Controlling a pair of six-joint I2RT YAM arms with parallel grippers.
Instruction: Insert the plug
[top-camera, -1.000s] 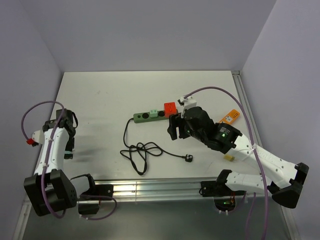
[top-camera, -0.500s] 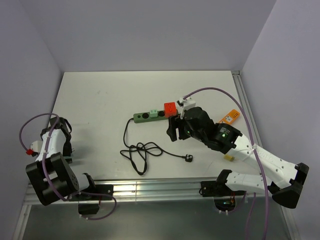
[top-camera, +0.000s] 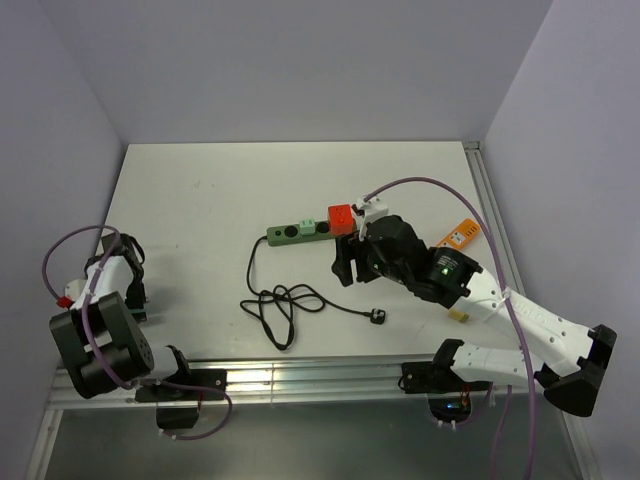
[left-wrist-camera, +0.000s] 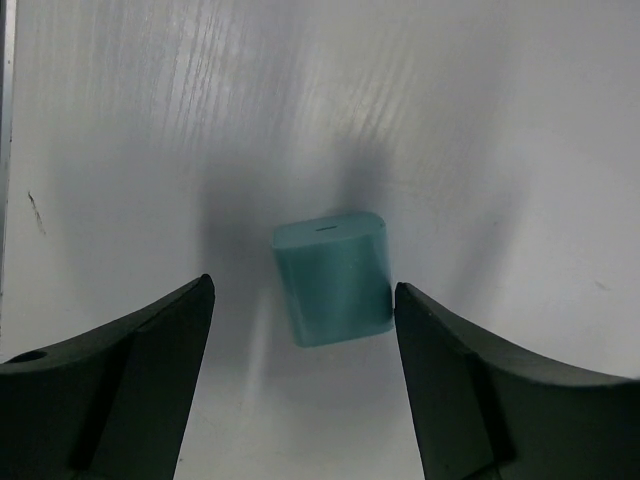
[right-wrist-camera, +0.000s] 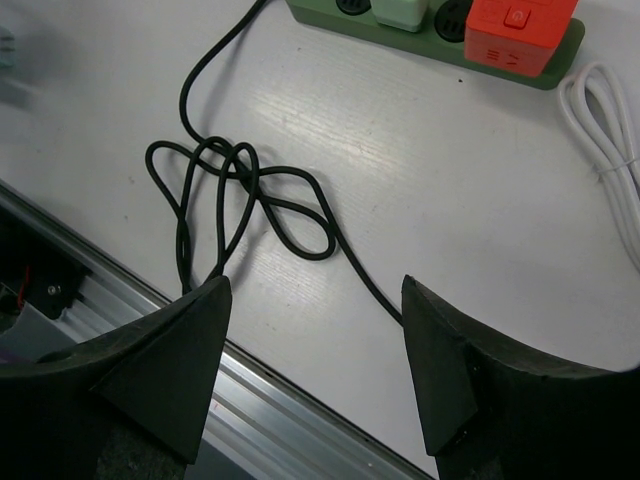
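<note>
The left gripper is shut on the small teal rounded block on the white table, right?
No, open: the left wrist view shows the left gripper straddling the small teal rounded block on the white table without touching it.

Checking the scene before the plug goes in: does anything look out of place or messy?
The black cord of the power strip lies tangled in loops, its plug loose beside them. A teal adapter sits slightly skewed, far from the strip, between the open fingers of the left gripper.
</note>
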